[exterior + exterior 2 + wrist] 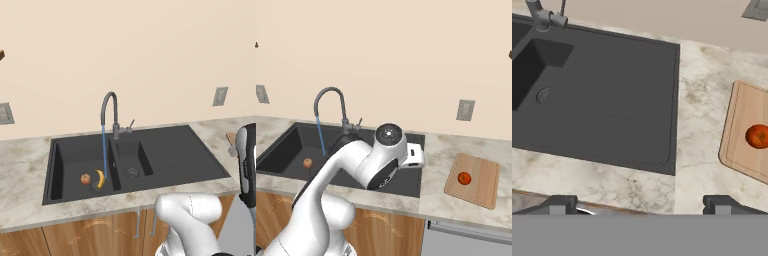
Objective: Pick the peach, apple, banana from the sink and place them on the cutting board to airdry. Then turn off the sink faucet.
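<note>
1. End effector (pixel 639 202) hanging over table edge w/ fingers wide apart, holding nothing.
2. Banana (pixel 100 178) lying in sink (pixel 75 192) beside drain, w/ a round fruit (pixel 85 178) close by; red fruit (pixel 757 136) sitting on board (pixel 747 105).
3. Risks: curved banana slipping out of grip; arm clipping faucet (pixel 110 112) while reaching in; water still running.

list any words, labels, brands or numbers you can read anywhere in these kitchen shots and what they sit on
None: no readable text in any view.
The matte black double-basin sink, the tall dark-grey gooseneck faucet, the light-brown wooden cutting board and the grey wall outlet plates carry no lettering, brand or number.
The small curved yellow banana and the round fruits bear no sticker that can be made out.
</note>
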